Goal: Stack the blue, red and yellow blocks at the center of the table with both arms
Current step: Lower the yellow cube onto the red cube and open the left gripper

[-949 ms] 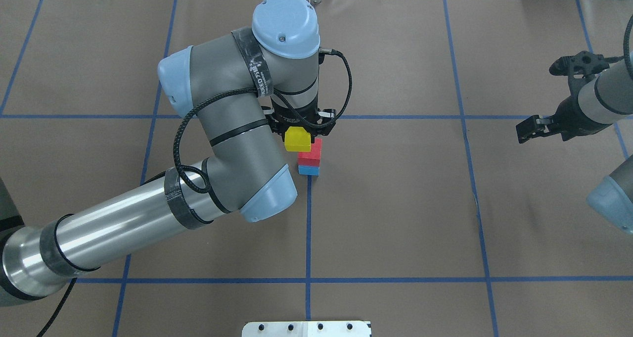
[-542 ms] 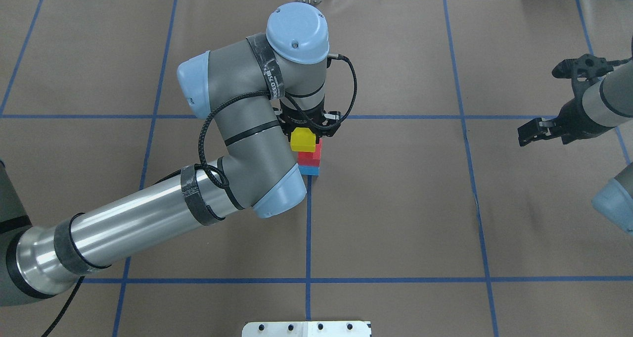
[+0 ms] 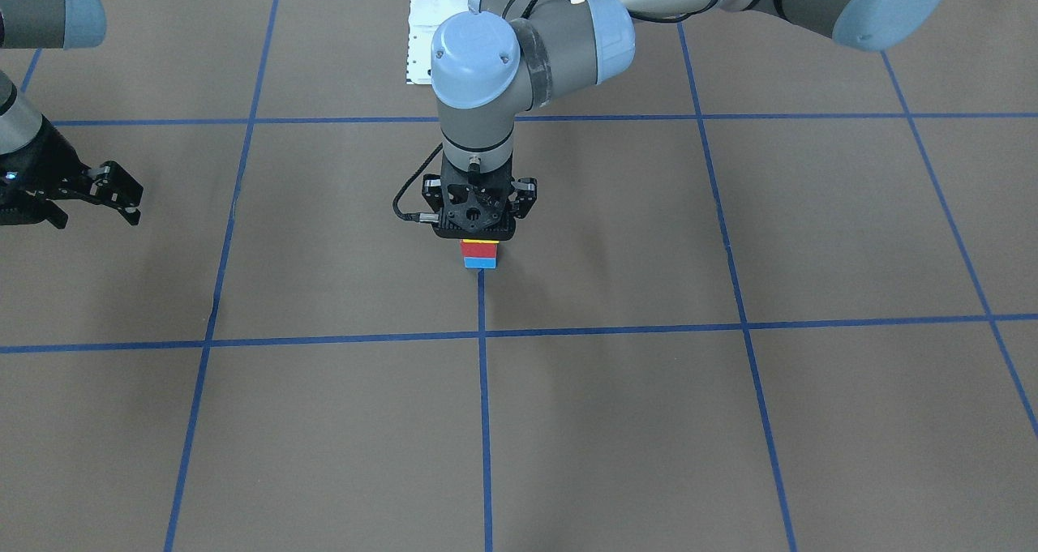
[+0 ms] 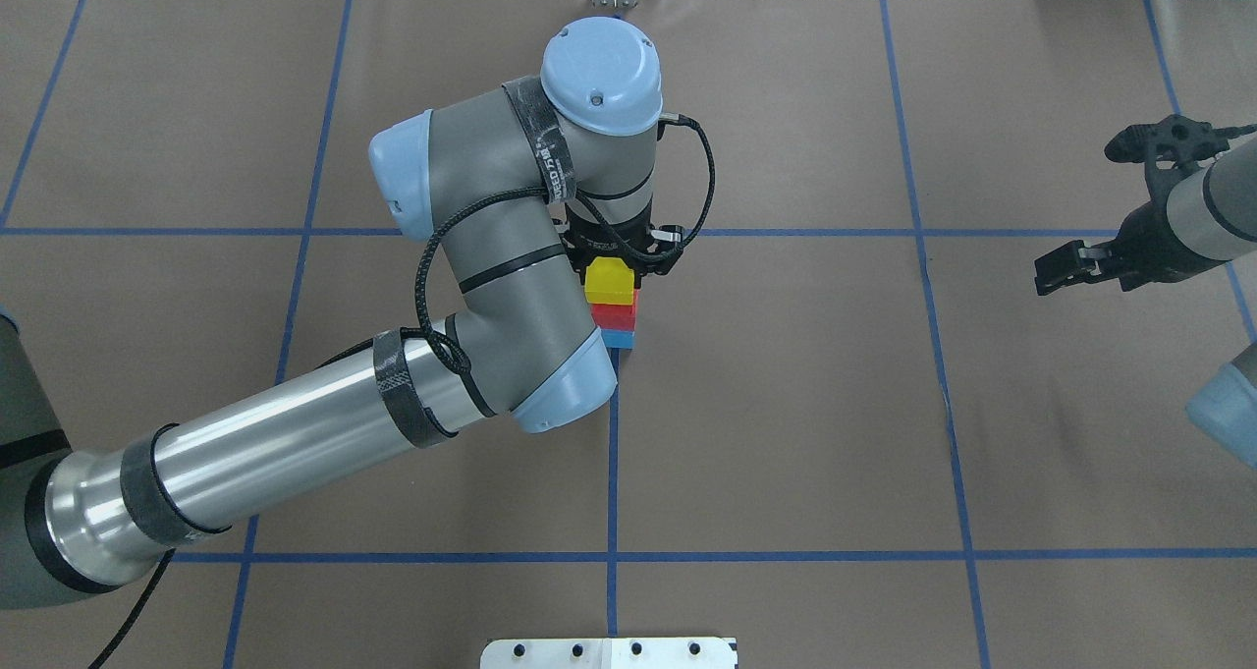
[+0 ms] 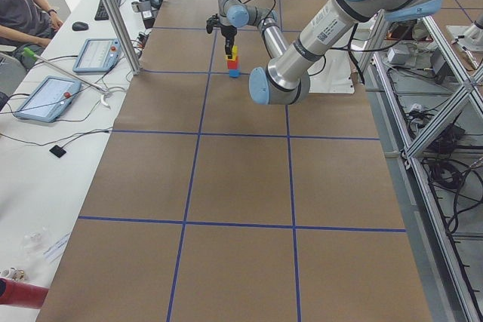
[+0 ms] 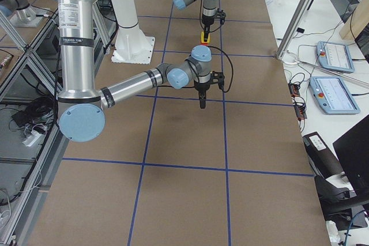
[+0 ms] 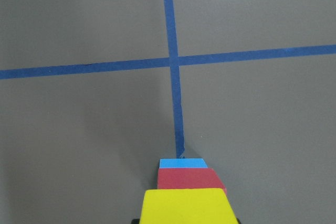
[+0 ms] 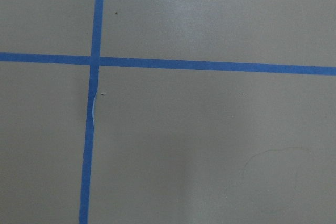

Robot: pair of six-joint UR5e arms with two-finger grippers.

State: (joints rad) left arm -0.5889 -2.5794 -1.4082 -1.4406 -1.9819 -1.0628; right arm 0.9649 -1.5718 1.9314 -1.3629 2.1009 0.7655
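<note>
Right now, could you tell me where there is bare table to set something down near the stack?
The square between the block stack and the right tool is bare, as is the row nearer the white base plate. It is crowded around the stack, where the left tool and left arm hang over the table.

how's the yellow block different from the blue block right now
The yellow block sits highest; the blue block is lowest, on the table. The left gripper holds the yellow block; the blue block is free of any gripper. Both are cubes of like size.
</note>
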